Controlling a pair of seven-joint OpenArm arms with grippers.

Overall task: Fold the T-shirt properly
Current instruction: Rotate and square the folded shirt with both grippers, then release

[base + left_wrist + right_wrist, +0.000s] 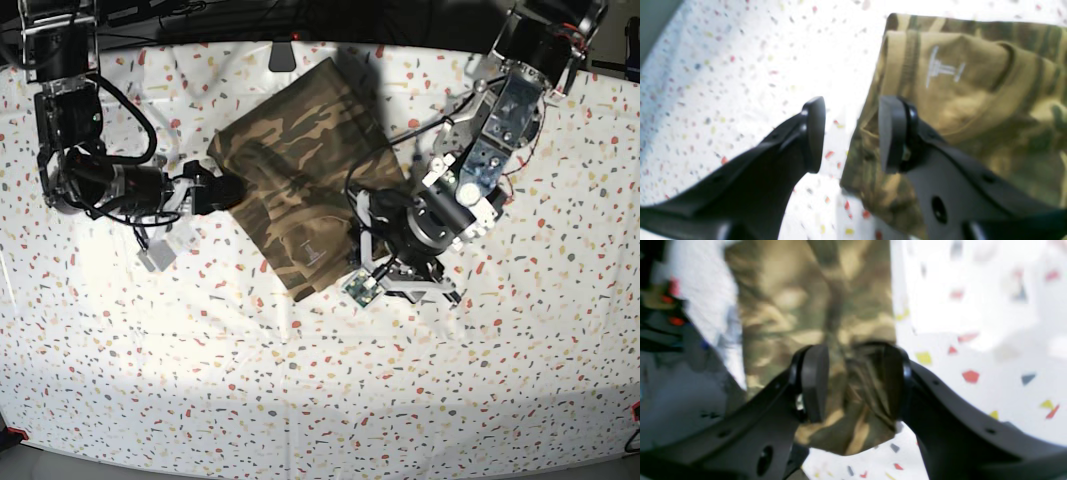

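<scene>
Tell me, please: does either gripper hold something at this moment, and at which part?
Nothing is held. The left gripper stands open above the T-shirt edge. The right gripper is open too, above the cloth without pinching it.

White speckled cloth (300,380) over table

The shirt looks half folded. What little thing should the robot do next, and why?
Probably lower the open left gripper to the T-shirt edge before closing it. Its jaws stand open, with the near edge of the folded shirt below them, one finger over the speckled cloth. The right gripper also sits open over the shirt.
</scene>
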